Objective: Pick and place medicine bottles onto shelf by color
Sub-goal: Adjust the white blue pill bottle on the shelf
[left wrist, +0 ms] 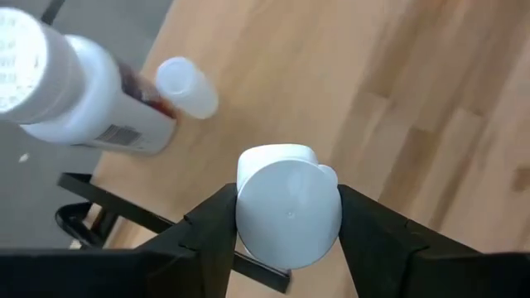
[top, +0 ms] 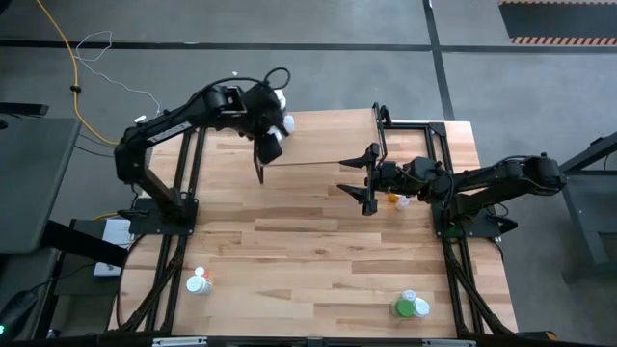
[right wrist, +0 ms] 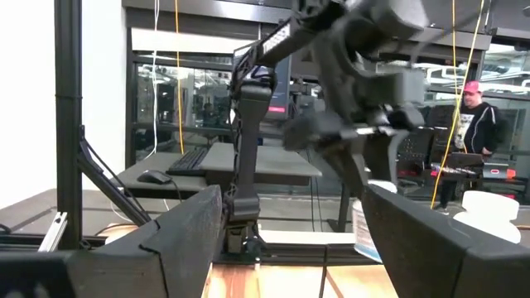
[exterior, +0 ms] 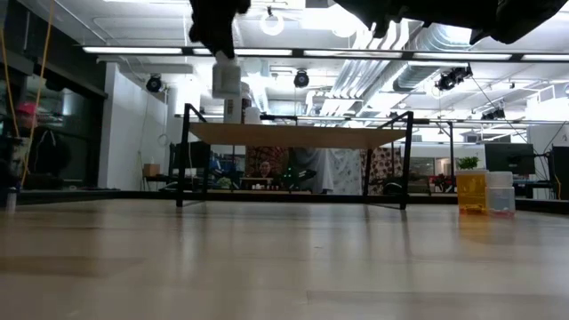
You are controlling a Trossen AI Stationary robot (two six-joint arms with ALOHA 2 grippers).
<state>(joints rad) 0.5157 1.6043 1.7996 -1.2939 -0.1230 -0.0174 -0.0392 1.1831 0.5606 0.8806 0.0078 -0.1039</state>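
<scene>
Left end effector point(left wrist: 288, 217) pinching a white bottle point(left wrist: 286, 211) by its sides, cap up, long axis upright; hanging over the left end of the shelf point(top: 328, 138), above the board in the low view; beside it on the shelf, a taller white bottle point(left wrist: 74, 87) and a small one point(left wrist: 186, 87), both upright. Right end effector point(top: 363, 182) spread, empty, over the surface at the shelf's front edge; orange bottle point(top: 397, 201) just beside it, partly hidden by the arm. Two more bottles at the near edge: white-topped point(top: 199, 282), green point(top: 409, 306); labels too small to read.
</scene>
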